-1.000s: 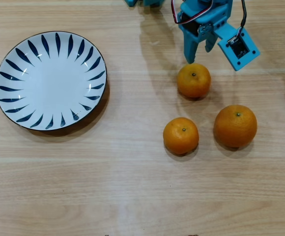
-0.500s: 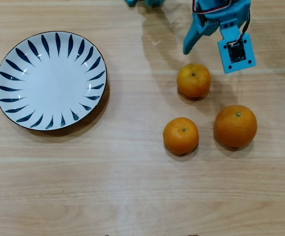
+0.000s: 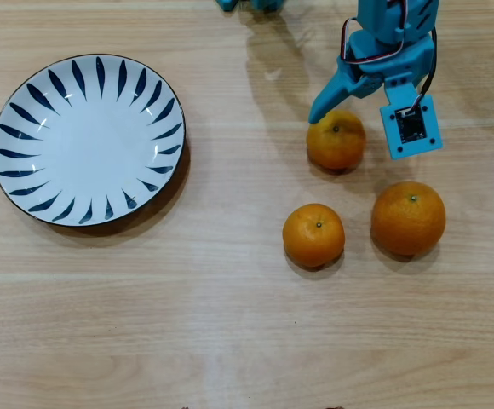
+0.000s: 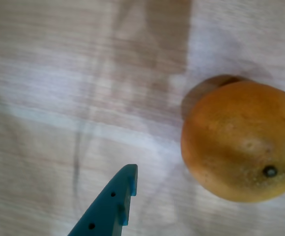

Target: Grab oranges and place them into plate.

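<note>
Above the top orange [image 3: 336,141], the gripper [image 3: 353,119] has swung back and come down since a second ago, jaws spread wide and empty, one finger [image 3: 325,100] at the fruit's upper left. All three oranges sit well right of the empty plate [image 3: 25,102]; a grasp looks imminent.

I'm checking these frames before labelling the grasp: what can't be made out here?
- Tool: overhead view shows one blue finger; the camera mount and arm hide the other, so the opening is unclear.
- Wrist view: only one finger tip enters; the rest is cut off by the bottom edge.
- Wrist view: the orange is clipped at the right edge and blurred.
- Plate is outside the wrist view.
</note>
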`<state>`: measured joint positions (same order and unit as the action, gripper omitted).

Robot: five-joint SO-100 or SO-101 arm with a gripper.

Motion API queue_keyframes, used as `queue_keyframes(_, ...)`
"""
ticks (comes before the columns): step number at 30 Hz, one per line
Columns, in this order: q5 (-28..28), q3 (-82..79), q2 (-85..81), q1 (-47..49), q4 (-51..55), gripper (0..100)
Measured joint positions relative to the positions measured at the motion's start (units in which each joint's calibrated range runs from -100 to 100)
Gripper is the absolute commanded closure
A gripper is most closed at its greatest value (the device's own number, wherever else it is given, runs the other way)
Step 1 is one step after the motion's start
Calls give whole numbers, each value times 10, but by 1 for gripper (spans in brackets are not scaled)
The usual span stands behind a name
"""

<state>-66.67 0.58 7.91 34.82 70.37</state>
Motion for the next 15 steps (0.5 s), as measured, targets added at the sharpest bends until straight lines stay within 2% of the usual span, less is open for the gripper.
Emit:
queue_keyframes(9, 0, -105, 3, -12, -103, 56)
queue_keyframes(15, 0, -120, 38, -23, -158, 56)
